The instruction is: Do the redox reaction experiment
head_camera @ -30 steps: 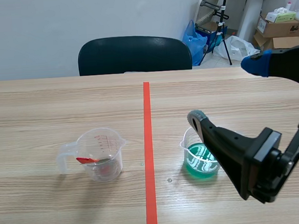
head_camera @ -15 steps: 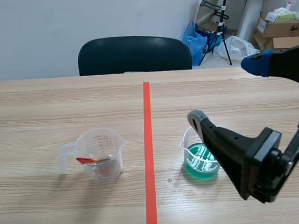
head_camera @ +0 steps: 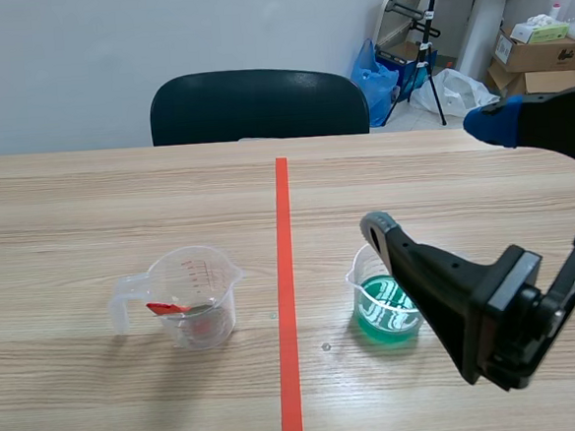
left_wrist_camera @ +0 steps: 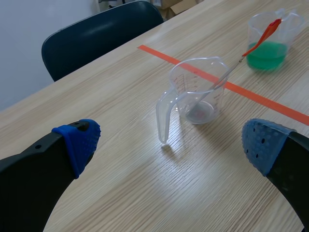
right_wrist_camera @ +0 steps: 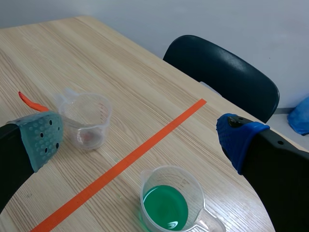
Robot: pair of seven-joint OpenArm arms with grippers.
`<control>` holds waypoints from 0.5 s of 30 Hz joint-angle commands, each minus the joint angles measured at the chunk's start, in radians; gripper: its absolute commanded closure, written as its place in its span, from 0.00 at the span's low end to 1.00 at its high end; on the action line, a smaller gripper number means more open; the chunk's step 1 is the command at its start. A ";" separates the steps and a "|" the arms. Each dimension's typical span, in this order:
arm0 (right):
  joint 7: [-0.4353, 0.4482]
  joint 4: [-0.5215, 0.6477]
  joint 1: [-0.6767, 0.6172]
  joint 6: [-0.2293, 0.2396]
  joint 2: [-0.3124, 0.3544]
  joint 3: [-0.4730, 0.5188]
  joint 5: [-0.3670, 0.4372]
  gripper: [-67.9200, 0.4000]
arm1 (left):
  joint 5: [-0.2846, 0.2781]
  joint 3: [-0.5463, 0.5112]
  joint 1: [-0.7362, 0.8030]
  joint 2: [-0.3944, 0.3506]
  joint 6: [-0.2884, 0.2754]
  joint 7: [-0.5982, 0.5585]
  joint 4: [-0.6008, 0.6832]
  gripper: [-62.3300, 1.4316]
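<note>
In the scene view, we are looking at a clear cup (head_camera: 192, 293) standing on the desk (head_camera: 90, 210) left of the orange tape line (head_camera: 285, 235), with a red-handled spoon (head_camera: 168, 308) leaning inside it. Right of the line, a cup of green liquid (head_camera: 383, 309) is sitting close by the right hand (head_camera: 435, 174). Its fingers are spread wide, one low by the cup's rim and one high. The low one is not touching the cup. The left hand is not showing here.

In the left wrist view, the left hand (left_wrist_camera: 171, 145) is hanging spread and holding nothing. The clear cup is just ahead of it, handle turned toward us.

In the right wrist view, the right hand is gaping over the desk with the green cup ahead between its fingers. The clear cup is sitting off toward the grey-green pad (right_wrist_camera: 42, 137).

We are expecting trouble at the grasp. A low finger nudging the rim could slide or tip the green cup and slosh liquid across the desk. Squeezing the thin wall too hard could do the same. On the other side, catching the spoon's long handle could topple the light clear cup.
</note>
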 commanded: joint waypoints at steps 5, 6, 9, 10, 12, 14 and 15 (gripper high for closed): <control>0.021 0.003 0.014 -0.001 0.010 0.006 0.011 0.00 | -0.011 -0.006 0.006 0.005 0.002 0.080 0.081 0.00; 0.021 0.003 0.014 -0.001 0.010 0.006 0.011 0.00 | -0.011 -0.006 0.011 0.005 0.003 0.079 0.091 0.00; 0.021 0.003 0.014 -0.001 0.010 0.006 0.011 0.00 | -0.032 -0.006 0.031 0.009 0.003 0.079 0.119 0.00; 0.021 0.003 0.014 -0.001 0.010 0.006 0.011 0.00 | -0.042 -0.006 0.036 0.012 0.003 0.079 0.129 0.00; 0.021 0.003 0.014 -0.001 0.010 0.006 0.011 0.00 | -0.048 -0.007 0.048 0.024 0.003 0.079 0.151 0.00; 0.021 0.003 0.014 -0.001 0.010 0.006 0.011 0.00 | -0.048 -0.008 0.060 0.039 0.003 0.080 0.173 0.00; 0.021 0.003 0.014 -0.001 0.010 0.006 0.011 0.00 | -0.047 -0.008 0.064 0.047 0.002 0.082 0.186 0.00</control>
